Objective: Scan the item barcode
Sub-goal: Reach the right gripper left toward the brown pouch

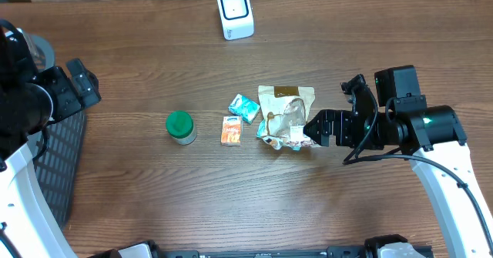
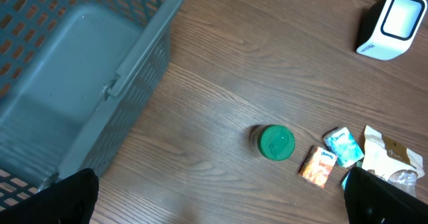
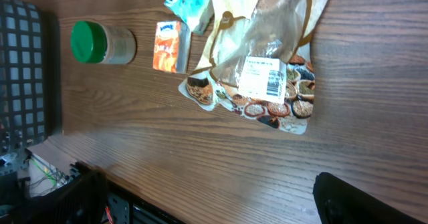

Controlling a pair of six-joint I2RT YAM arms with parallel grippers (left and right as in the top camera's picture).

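Right claw (image 1: 310,129) gapes wide, empty — bag (image 1: 286,112) beside it lies barcode label (image 3: 262,77) upward.

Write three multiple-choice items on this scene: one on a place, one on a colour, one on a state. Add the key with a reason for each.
1. Where does the white scanner stand on the table?
A. near the far edge, apart from the items
B. at the near edge
C. in the middle

2. The lid of the jar is:
A. red
B. green
C. black

3. The right gripper is:
A. shut on an item
B. open, holding nothing
C. shut, holding nothing

Key:
1 A, the overhead view shows it alone near the far edge.
2 B, the lid is green in every view.
3 B, its fingers stand wide apart and the snack bag lies flat on the table.
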